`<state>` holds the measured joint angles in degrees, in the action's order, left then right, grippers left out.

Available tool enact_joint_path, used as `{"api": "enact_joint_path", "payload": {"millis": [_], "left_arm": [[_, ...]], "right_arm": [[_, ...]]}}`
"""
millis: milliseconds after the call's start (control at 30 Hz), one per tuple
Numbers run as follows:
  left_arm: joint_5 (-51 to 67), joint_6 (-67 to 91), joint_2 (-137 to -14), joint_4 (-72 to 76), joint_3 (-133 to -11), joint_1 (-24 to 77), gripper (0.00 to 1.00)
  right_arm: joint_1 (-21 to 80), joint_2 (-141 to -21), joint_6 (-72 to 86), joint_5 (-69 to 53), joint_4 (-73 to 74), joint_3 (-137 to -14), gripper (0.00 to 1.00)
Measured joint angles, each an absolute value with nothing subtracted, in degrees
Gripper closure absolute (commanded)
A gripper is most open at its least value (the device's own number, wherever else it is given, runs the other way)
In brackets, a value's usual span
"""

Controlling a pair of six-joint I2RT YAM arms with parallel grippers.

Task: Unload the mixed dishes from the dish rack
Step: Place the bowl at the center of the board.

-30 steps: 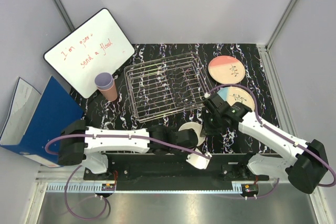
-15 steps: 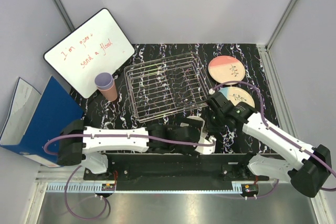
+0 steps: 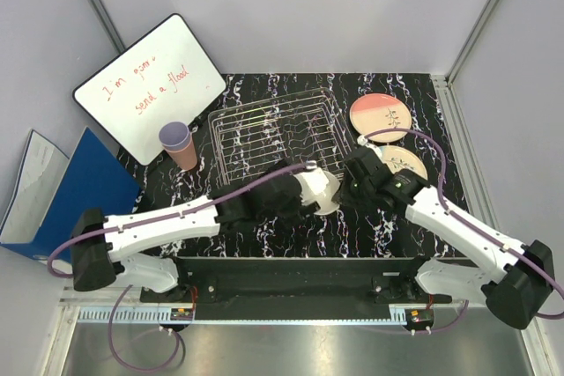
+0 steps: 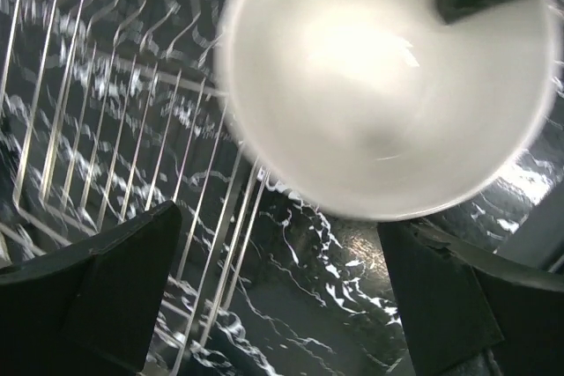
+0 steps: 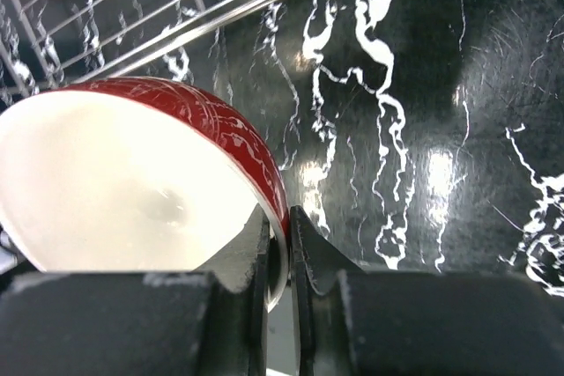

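The red bowl (image 5: 123, 182), just beside the dish rack's (image 3: 264, 129) near corner, is pinched at its rim by the right fingers (image 5: 236, 281), while the left fingers (image 4: 97, 297) gape, released.

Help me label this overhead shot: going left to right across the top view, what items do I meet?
Blue folder → cups → dish rack → pink/cream plate. Whiteboard, red bowl and light-blue plate overlap others, so omitted.

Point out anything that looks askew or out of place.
The dish rack sits skewed on the table. The red bowl is tipped on its side, pinched by its rim in the right gripper. Nothing spilled or broken shows.
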<state>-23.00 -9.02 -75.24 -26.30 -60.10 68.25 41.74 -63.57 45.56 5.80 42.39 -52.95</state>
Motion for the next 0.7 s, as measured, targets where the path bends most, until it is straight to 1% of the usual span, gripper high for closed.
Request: {"api": "enact_joint_path", "payload": {"millis": [200,500,700], "left_arm": [[-27.8,1.6,-71.1,-23.4,-55.7,65.5,0.01],[-31.5,7.0,-70.0,-21.3,-53.7,65.5,0.01],[-33.6,11.3,-67.5,-20.8,-53.5,65.5,0.01]], "right_arm": [[41.8,-66.2,47.2,6.6,41.7,-49.5,1.00],[41.8,-67.1,47.7,7.8,42.8,-48.8,1.00],[41.2,-70.8,47.7,8.4,40.7,-47.0,1.00]]}}
